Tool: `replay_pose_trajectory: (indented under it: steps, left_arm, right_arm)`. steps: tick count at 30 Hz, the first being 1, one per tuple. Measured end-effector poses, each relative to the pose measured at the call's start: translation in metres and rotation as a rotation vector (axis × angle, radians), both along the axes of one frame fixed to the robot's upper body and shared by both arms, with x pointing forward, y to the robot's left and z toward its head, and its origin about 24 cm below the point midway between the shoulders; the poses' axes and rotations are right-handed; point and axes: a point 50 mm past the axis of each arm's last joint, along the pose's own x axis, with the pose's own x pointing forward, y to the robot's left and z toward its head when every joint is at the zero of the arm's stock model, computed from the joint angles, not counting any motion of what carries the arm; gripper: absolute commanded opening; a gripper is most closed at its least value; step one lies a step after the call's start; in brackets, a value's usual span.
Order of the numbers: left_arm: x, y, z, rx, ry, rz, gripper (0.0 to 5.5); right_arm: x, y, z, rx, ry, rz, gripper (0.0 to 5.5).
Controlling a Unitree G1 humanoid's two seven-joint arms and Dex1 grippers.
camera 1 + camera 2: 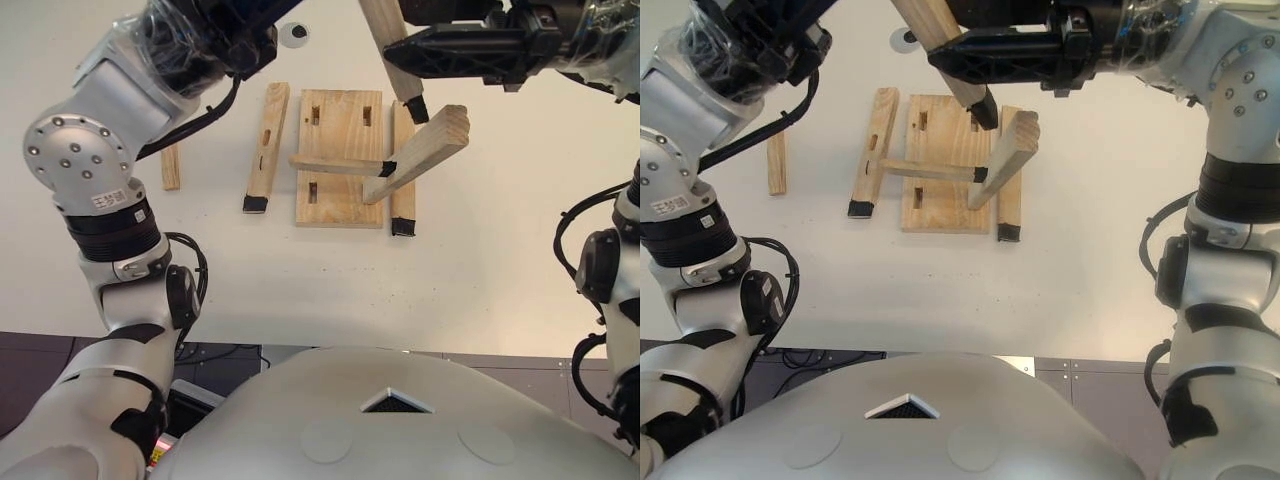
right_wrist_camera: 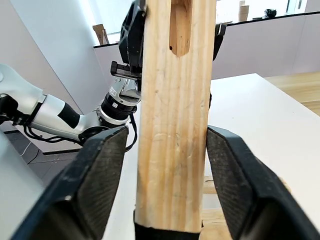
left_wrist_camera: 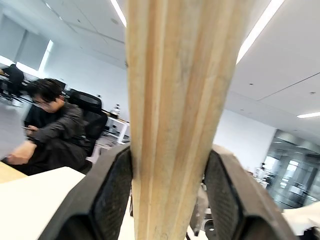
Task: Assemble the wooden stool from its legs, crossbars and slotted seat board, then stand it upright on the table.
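Right tool [image 2: 170,185] and left tool [image 3: 167,195] clamp one raised leg [image 2: 172,100].

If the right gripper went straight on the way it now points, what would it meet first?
Probably the left arm's wrist, just behind the leg it grips; depth is unclear.

The left arm [image 1: 130,100] is made of round silver parts, dotted with screws [image 1: 66,150] and looped by black cables [image 1: 197,258].
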Motion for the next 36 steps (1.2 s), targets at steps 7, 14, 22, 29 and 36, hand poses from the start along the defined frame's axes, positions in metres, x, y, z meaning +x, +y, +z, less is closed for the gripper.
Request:
replay_pose_trajectory:
  steps: [7,14,22,29,36]
  left_arm:
    - [0.013,0.050,-0.069,0.166,0.031,0.262,2.04]
    - [-0.002,0.069,-0.131,0.207,0.126,0.332,2.04]
    - [-0.016,0.065,-0.151,0.242,0.122,0.279,2.02]
    - [-0.027,0.077,-0.162,0.391,0.100,0.204,2.00]
    - [-0.032,0.098,-0.141,0.613,-0.119,0.084,2.00]
  right_arm:
    - [0.012,-0.027,0.000,-0.059,-0.073,-0.155,3.73]
    - [0.023,-0.048,-0.011,-0.047,-0.078,-0.288,3.73]
    - [0.028,-0.053,-0.018,-0.061,-0.057,-0.318,3.73]
    - [0.028,-0.056,-0.026,-0.082,-0.050,-0.340,3.73]
    - [0.024,-0.058,-0.035,-0.090,-0.056,-0.375,3.73]
